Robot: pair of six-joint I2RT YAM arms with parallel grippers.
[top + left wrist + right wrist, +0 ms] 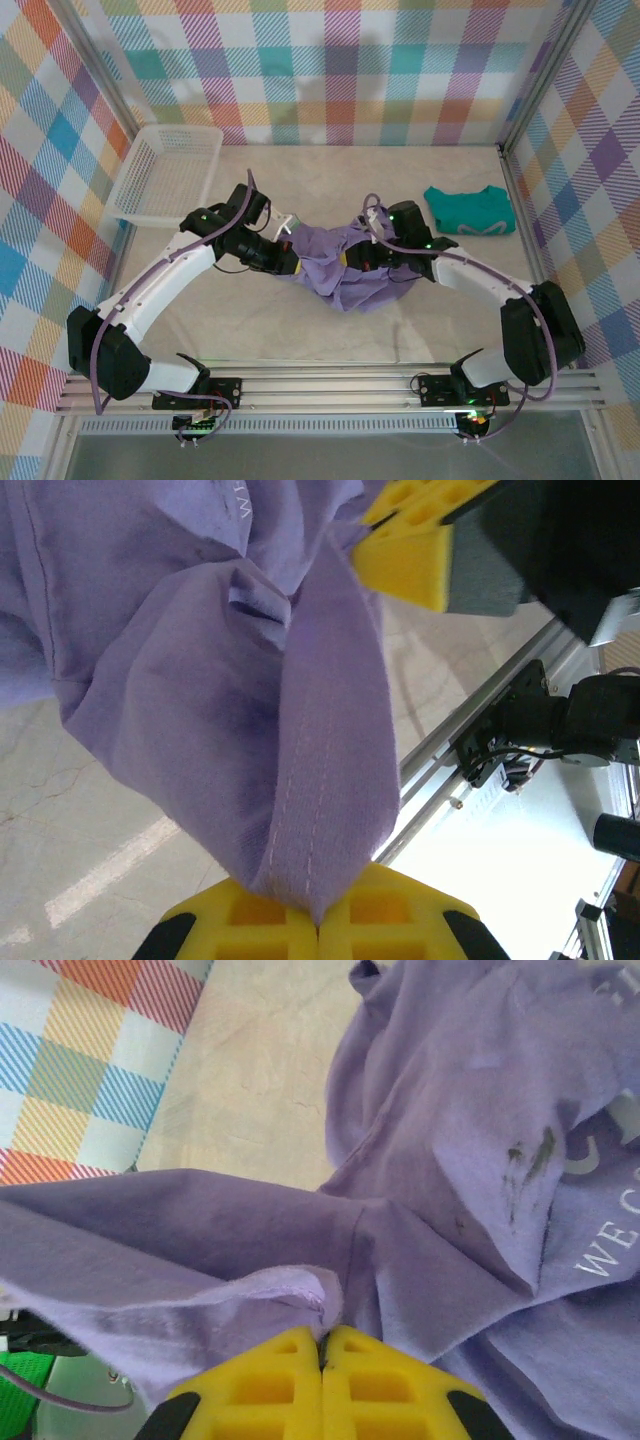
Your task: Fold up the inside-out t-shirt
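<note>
The inside-out t-shirt (345,265) is a lavender bundle hanging bunched between the two arms over the middle of the table. My left gripper (285,258) holds its left side; in the left wrist view the yellow fingers (250,920) are shut on a stitched hem of the t-shirt (320,780). My right gripper (375,255) holds the right side; in the right wrist view the gripper (322,1345) is shut on a fold of purple cloth (450,1210), with white lettering showing at the right. The right gripper's yellow fingertip (410,555) appears at the top of the left wrist view.
A white mesh basket (165,172) sits at the back left. A folded teal garment (468,210) lies at the back right. Plaid walls close in the table on three sides. An aluminium rail (330,385) runs along the near edge.
</note>
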